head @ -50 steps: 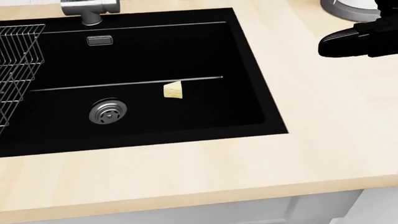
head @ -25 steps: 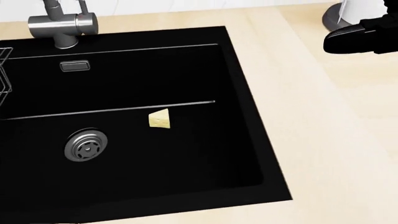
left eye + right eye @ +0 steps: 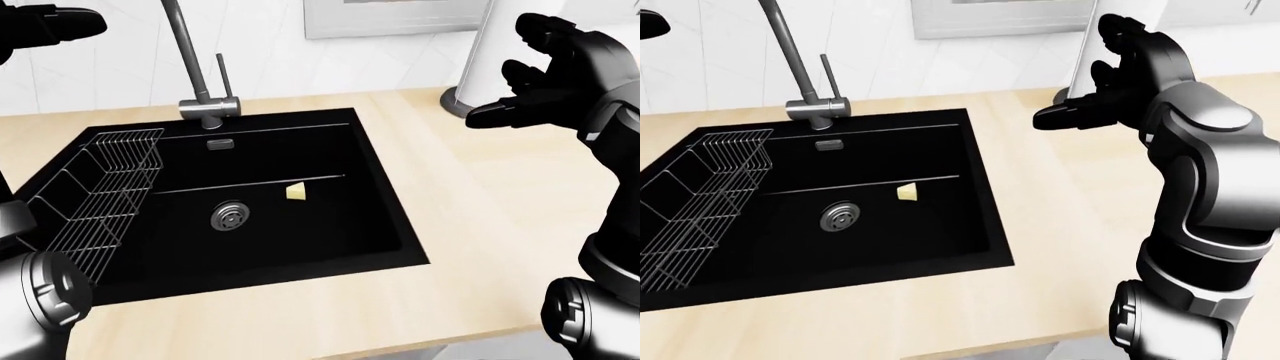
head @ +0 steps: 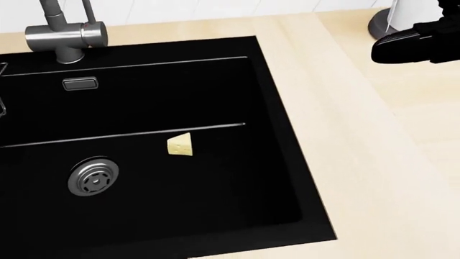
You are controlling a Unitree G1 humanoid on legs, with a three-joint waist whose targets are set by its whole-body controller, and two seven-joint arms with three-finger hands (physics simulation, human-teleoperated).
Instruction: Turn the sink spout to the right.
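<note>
Left-eye view | sink spout (image 3: 186,52) upright, grey metal | untouched

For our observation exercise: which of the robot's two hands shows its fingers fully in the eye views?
The right hand, open above the counter beside the sink. The left hand is cropped at the top-left corner.

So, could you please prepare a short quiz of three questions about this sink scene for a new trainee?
1. True or false: the right hand is gripping the faucet.
2. Multiple choice: in the left-eye view, the wire rack sits in which part of the sink? A) left B) right C) top right corner
3. Fill in: the small yellow wedge lies to the ____ of the drain in the head view.

Key: 1. False; the hand is open, above the counter, well right of the faucet. 2. A. 3. right (and slightly higher).
</note>
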